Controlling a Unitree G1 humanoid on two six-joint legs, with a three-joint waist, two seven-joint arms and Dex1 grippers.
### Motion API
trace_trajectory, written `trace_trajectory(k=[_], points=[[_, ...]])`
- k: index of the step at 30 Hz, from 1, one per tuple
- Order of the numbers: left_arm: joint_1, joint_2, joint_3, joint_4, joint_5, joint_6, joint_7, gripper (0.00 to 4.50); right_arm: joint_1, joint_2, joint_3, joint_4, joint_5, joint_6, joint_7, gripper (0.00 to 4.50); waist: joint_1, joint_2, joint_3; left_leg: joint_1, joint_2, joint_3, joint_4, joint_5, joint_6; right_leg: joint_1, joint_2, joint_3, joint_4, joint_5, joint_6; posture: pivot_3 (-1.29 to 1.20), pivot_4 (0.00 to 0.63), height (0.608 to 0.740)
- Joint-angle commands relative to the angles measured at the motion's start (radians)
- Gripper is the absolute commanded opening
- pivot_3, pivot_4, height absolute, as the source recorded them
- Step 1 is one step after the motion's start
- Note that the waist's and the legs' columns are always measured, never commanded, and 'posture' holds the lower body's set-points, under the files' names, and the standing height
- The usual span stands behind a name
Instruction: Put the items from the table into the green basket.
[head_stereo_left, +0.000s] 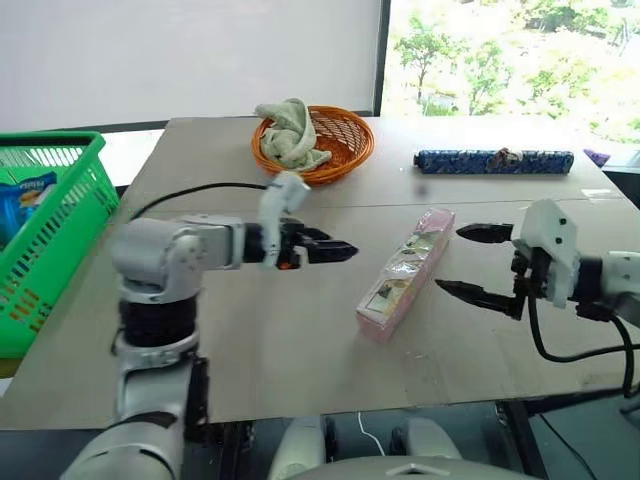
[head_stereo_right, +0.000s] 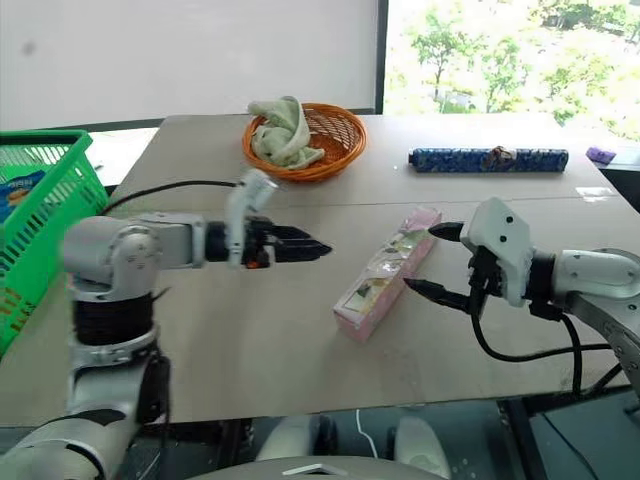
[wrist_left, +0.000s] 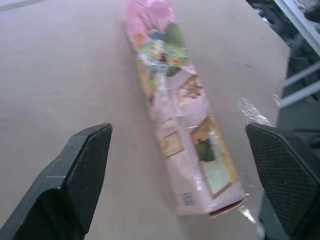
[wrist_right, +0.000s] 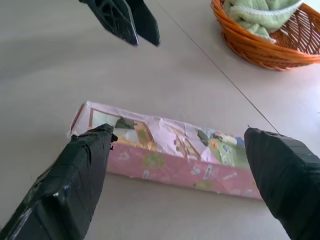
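Lying flat on table (head_stereo_left: 250, 340): long pink box (head_stereo_left: 405, 273), clear window.

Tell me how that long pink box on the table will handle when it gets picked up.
The pink box looks like thin, creased card with a clear window, so it is probably light and may dent under a hard squeeze. It lies flat, so rolling seems unlikely. Being long, it could sag or tilt if gripped near one end.
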Motion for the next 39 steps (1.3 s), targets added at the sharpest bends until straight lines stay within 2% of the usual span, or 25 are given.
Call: trace_trajectory(k=[1, 5, 12, 15, 18, 20, 24, 25, 28, 32, 36, 39], points=[[-0.036, -0.005, -0.002, 0.035, -0.003, 0.004, 0.039, 4.44, -0.002, -0.014, -0.048, -0.025, 0.010, 0.001, -0.009, 4.50, -0.016, 0.000, 0.000, 0.000, 0.000, 0.000, 0.000, 0.000, 0.000, 0.000, 0.000, 0.000, 0.000, 0.000, 0.000, -0.23, 0.039, 0.740], [-0.045, -0.069, -0.226, 0.245, 0.054, -0.116, 0.048, 4.44, 0.079, -0.008, -0.145, -0.089, 0.048, 0.039, -0.036, 4.50, -0.018, 0.002, 0.000, 0.001, 0.000, 0.001, 0.000, 0.000, 0.000, 0.001, 0.000, 0.001, -0.001, 0.000, 0.000, -0.25, 0.048, 0.740], [-0.074, -0.087, -0.421, 0.346, 0.093, -0.259, -0.012, 4.44, 0.107, -0.002, -0.167, -0.122, 0.068, 0.053, -0.076, 4.50, -0.037, 0.004, 0.002, 0.000, 0.000, 0.001, 0.000, 0.000, 0.000, 0.000, -0.001, 0.001, -0.002, 0.000, 0.000, -0.28, 0.053, 0.740], [-0.065, -0.102, -0.460, 0.367, 0.092, -0.308, -0.049, 4.44, 0.113, -0.001, -0.166, -0.129, 0.070, 0.050, -0.086, 4.50, -0.042, 0.005, 0.002, 0.000, 0.000, 0.001, -0.001, -0.001, 0.001, 0.000, -0.001, 0.001, -0.002, 0.000, 0.000, -0.28, 0.049, 0.740], [-0.051, -0.085, -0.507, 0.371, 0.106, -0.361, -0.088, 3.68, 0.118, -0.003, -0.168, -0.129, 0.073, 0.050, -0.091, 4.50, -0.042, 0.005, 0.002, 0.000, 0.000, 0.001, -0.001, -0.001, 0.001, 0.000, -0.001, 0.001, -0.002, 0.000, 0.000, -0.29, 0.051, 0.740], [-0.041, -0.074, -0.510, 0.354, 0.099, -0.369, -0.109, 2.73, 0.129, -0.008, -0.173, -0.131, 0.075, 0.054, -0.087, 4.50, -0.042, 0.005, 0.002, 0.000, 0.001, 0.001, -0.001, -0.001, 0.001, 0.000, -0.001, 0.001, -0.003, 0.000, 0.000, -0.28, 0.053, 0.740], [-0.010, -0.037, -0.466, 0.292, 0.067, -0.349, -0.128, 1.04, 0.184, -0.036, -0.200, -0.137, 0.079, 0.074, -0.059, 4.50, -0.041, 0.005, 0.002, 0.000, 0.001, 0.001, -0.001, -0.001, 0.001, 0.000, -0.001, 0.001, -0.003, 0.000, 0.000, -0.28, 0.053, 0.740], [-0.002, -0.028, -0.452, 0.277, 0.059, -0.343, -0.130, 0.48, 0.196, -0.042, -0.205, -0.137, 0.080, 0.077, -0.053, 4.50, -0.042, 0.005, 0.002, 0.000, 0.001, 0.001, -0.001, -0.001, 0.001, 0.000, -0.001, 0.001, -0.004, 0.000, 0.000, -0.27, 0.052, 0.740], [0.035, 0.025, -0.387, 0.206, 0.037, -0.332, -0.123, 0.36, 0.224, -0.064, -0.218, -0.133, 0.088, 0.085, -0.029, 4.50, -0.046, 0.006, 0.002, 0.000, 0.001, 0.001, -0.002, -0.001, 0.001, 0.000, -0.001, 0.001, -0.004, 0.000, 0.000, -0.24, 0.045, 0.740], [0.119, 0.153, -0.248, 0.050, 0.000, -0.319, -0.098, 0.36, 0.180, -0.089, -0.144, -0.070, 0.073, 0.050, 0.031, 4.50, -0.058, 0.007, 0.002, 0.001, 0.002, 0.001, -0.002, -0.001, 0.001, 0.000, 0.001, 0.002, -0.004, 0.000, -0.001, -0.15, 0.025, 0.740], [0.212, 0.183, -0.053, -0.075, 0.007, -0.401, 0.012, 0.36, 0.029, -0.049, 0.015, 0.017, 0.023, -0.042, 0.092, 4.50, -0.040, 0.007, 0.002, 0.002, 0.002, 0.001, -0.002, -0.001, 0.001, 0.001, 0.001, 0.002, -0.002, 0.000, 0.000, -0.07, 0.012, 0.740], [0.243, 0.151, 0.168, -0.154, 0.026, -0.493, 0.154, 0.36, -0.153, 0.059, 0.133, 0.083, 0.022, -0.098, 0.125, 4.50, -0.008, 0.005, 0.002, 0.001, 0.002, 0.001, 0.000, -0.001, 0.001, 0.000, 0.000, 0.001, -0.002, 0.000, 0.000, 0.01, 0.001, 0.740]])
